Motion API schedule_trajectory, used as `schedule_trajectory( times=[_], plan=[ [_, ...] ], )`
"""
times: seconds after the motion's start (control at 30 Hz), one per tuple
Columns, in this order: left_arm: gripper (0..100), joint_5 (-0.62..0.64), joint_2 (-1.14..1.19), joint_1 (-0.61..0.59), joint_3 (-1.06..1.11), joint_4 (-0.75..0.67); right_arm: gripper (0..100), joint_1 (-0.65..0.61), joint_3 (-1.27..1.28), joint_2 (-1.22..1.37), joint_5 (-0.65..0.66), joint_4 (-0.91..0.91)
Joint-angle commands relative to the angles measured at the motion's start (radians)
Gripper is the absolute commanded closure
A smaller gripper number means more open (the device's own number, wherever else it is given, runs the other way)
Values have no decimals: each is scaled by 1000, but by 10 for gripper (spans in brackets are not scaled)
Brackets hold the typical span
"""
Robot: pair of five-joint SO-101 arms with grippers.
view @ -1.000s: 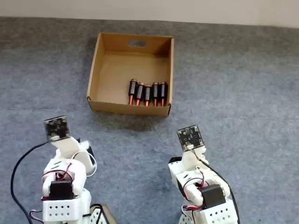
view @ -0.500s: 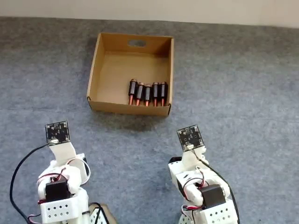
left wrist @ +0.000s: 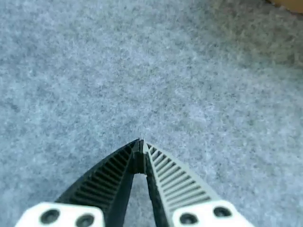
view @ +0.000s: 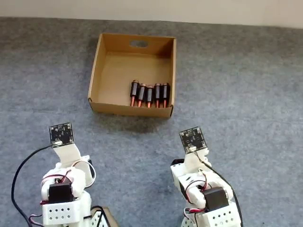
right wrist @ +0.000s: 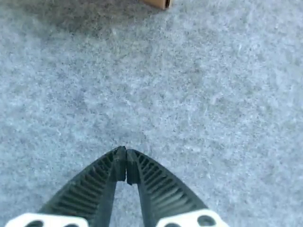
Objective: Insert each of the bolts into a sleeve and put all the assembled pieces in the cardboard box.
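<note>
No readable text, label, number or sign appears on anything in these views.

Soft, even, moderately bright light covers the grey mat (view: 246,94). The cardboard box (view: 96,71) drops 1 faint, soft-edged shadow on its side facing the right gripper (right wrist: 126,150) and left gripper (left wrist: 141,142), so the source probably sits above and beyond it. In the 2 wrist views that shadow darkens the mat well ahead of each gripper.
</note>
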Motion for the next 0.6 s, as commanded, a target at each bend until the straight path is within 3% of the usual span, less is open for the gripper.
schedule_trajectory(
  times=[0.0, 0.17, 0.37, 0.57],
  plan=[
    [992, 8, -7, 18, 18, 8, 992, 8, 140, -12, 9, 5],
    [992, 8, -7, 18, 18, 8, 992, 31, 140, -13, 9, 5],
    [992, 8, -7, 16, 18, 8, 992, 188, 140, -13, 9, 5],
    [992, 9, -8, 22, 18, 11, 992, 189, 140, -13, 9, 5]
  ],
)
